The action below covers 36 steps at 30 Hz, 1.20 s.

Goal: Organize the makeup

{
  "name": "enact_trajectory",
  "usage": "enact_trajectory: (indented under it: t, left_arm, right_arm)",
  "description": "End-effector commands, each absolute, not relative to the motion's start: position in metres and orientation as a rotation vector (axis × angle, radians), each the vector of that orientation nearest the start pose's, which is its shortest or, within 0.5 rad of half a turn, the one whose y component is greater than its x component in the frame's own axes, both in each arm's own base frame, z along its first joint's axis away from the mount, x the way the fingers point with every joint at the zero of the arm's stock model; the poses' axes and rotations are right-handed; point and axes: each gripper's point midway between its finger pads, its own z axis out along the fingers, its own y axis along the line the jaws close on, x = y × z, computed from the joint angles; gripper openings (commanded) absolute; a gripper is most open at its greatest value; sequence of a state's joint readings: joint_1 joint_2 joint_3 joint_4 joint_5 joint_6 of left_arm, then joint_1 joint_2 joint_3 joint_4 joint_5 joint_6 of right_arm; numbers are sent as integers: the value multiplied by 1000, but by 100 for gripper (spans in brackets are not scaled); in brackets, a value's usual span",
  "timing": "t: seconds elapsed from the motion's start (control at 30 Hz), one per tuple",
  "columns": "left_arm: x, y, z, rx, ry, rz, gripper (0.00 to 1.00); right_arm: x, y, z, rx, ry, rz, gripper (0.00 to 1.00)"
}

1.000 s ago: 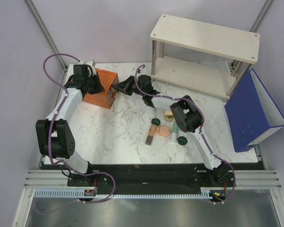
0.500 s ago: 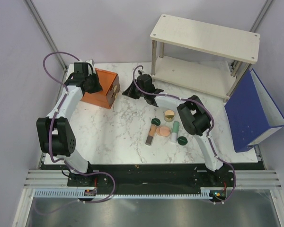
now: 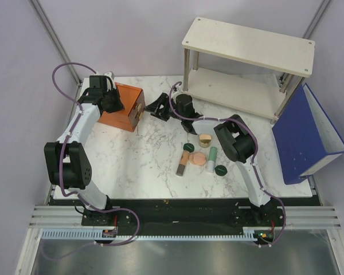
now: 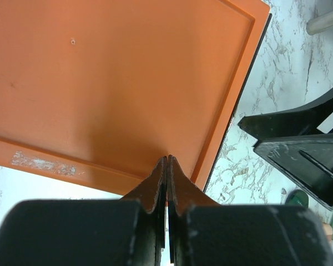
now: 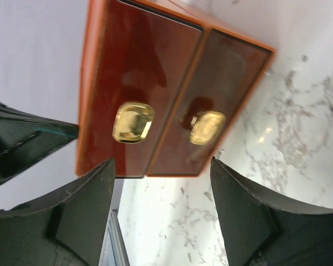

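Note:
The makeup lies in a cluster right of the table's centre: a tan-gold jar (image 3: pixel 204 140), two dark green discs (image 3: pixel 188 147) (image 3: pixel 221 170), a peach-pink compact (image 3: pixel 198 158), a mint-green tube (image 3: pixel 212 154) and a brown-pink stick (image 3: pixel 182 167). At the back left stands the orange box (image 3: pixel 124 107). My left gripper (image 3: pixel 116 102) (image 4: pixel 167 158) is shut, its tips resting on the box's flat lid (image 4: pixel 116 83). My right gripper (image 3: pixel 155 109) (image 5: pixel 161 164) is open and empty, a short way off the box's front. There, two drawer fronts with gold knobs (image 5: pixel 133 122) (image 5: pixel 207 126) sit flush.
A white two-tier shelf (image 3: pixel 247 63) stands at the back right. A blue binder (image 3: pixel 307 134) leans at the right edge. Bare marble table (image 3: pixel 135 163) lies between the box and the near edge.
My right gripper has drawn back from the box's front toward the right and has opened. The left gripper stays shut on the lid. The makeup has not moved.

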<state>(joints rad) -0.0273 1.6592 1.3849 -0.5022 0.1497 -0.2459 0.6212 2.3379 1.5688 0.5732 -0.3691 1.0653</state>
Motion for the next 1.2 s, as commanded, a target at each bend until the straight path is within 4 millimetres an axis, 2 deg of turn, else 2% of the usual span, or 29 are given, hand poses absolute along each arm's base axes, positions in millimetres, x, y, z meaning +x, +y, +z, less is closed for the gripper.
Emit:
enact_trajectory:
  t: [0.0, 0.17, 0.2, 0.4, 0.83, 1.03, 1.07, 1.17]
  left_arm:
    - [435, -44, 155, -219, 2417, -297, 2]
    - [435, -45, 153, -213, 2421, -299, 2]
    - [434, -45, 151, -211, 2429, -301, 2]
    - [435, -46, 152, -201, 2431, -301, 2]
    - [431, -44, 143, -192, 2466, -289, 2]
    - [431, -45, 141, -190, 2473, -290, 2]
    - [431, -45, 142, -189, 2473, -294, 2]
    - [432, -46, 141, -189, 2474, -300, 2]
  right_arm:
    - [464, 465, 151, 89, 1867, 1633, 77]
    - [475, 471, 152, 152, 1840, 1692, 74]
    - [476, 473, 144, 155, 1864, 1685, 74]
    - [485, 479, 139, 164, 1872, 1682, 75]
    - [491, 493, 132, 182, 1903, 1694, 71]
    - [493, 497, 127, 198, 1930, 1685, 63]
    - [494, 496, 126, 203, 1936, 1681, 58]
    - [490, 498, 124, 199, 1947, 1683, 53]
